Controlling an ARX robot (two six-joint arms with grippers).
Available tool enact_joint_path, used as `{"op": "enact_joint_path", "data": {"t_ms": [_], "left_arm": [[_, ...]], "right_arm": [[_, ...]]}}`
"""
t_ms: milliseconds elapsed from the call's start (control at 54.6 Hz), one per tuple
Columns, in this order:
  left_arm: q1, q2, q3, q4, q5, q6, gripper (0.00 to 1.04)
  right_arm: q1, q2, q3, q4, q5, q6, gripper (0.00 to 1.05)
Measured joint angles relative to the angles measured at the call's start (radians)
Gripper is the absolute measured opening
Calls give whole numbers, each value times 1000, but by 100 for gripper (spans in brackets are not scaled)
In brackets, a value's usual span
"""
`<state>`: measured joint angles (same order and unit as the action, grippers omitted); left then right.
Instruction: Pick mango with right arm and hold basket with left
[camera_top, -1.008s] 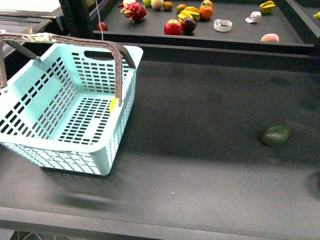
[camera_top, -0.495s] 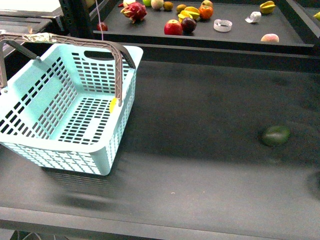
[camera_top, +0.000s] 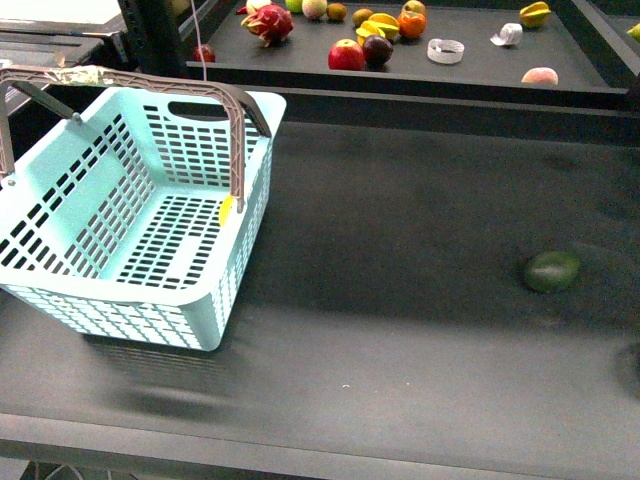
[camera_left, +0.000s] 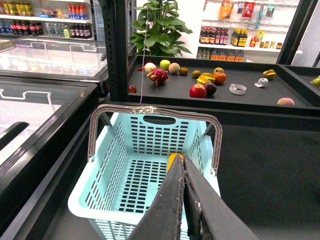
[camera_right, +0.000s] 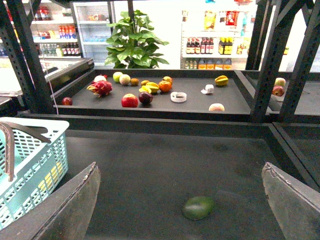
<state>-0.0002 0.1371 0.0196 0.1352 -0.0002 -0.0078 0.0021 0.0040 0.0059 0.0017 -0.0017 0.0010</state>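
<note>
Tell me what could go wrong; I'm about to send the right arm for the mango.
1. The open right gripper faces the dark green fruit, the mango, which may roll when touched.
2. The mango is in plain view on the table; the shut left gripper grips nothing, so the basket could slide.

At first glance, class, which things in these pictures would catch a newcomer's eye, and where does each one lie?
The light blue basket stands out most, sitting at the left of the dark table with its handles raised and a bit of yellow showing by its right wall. A lone dark green fruit lies far right on the table. Behind, a raised shelf holds scattered colourful fruit.
</note>
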Motion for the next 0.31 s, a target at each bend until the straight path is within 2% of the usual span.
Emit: {"op": "enact_joint_path", "data": {"t_ms": [73, 311], "left_arm": [[0, -101, 0, -121, 0, 0, 2], [0, -132, 0, -133, 0, 0, 2]], "right_arm": [[0, 0, 0, 0, 0, 0, 96], [0, 0, 0, 0, 0, 0, 96]]}}
